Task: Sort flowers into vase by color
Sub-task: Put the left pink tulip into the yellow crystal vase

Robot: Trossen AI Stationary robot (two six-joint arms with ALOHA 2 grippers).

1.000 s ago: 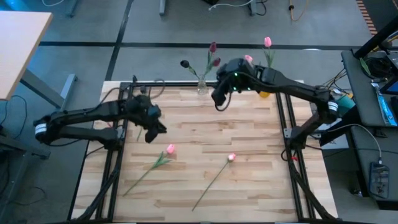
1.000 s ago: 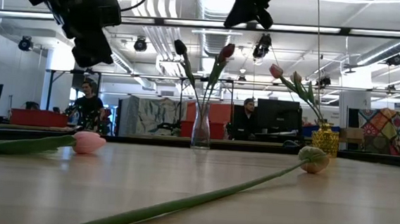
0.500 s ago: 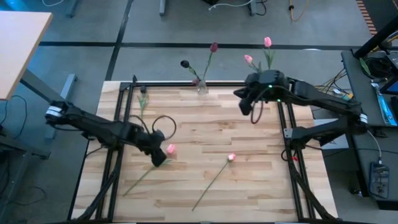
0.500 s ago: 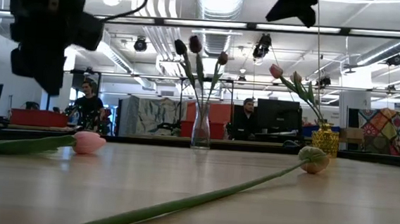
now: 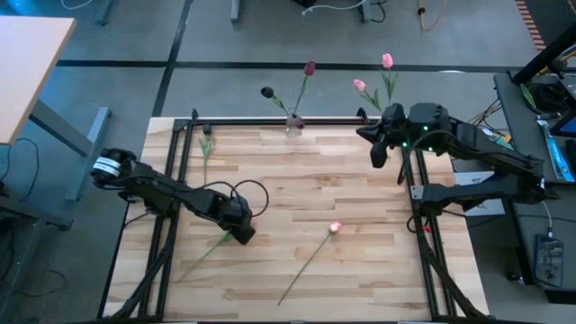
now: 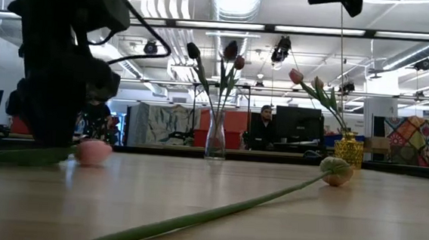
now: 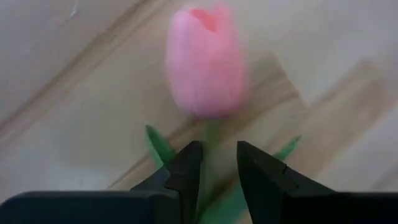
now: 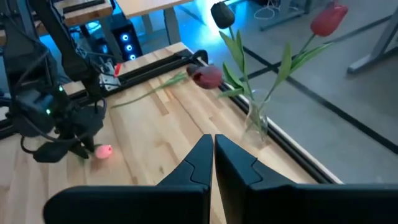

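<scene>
Left gripper [image 7: 214, 167] is down on the bench [image 5: 297, 180], fingers slightly parted astride the green stem just below the pale pink tulip [image 7: 205, 62], bud dead ahead at twelve o'clock, stem running back between them, while the right gripper [image 8: 213, 151], fingers together, waits far off.

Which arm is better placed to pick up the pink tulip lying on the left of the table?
Left. The left gripper is down at the pink tulip, fingers astride its stem. The right gripper is shut, high near the yellow vase.
</scene>
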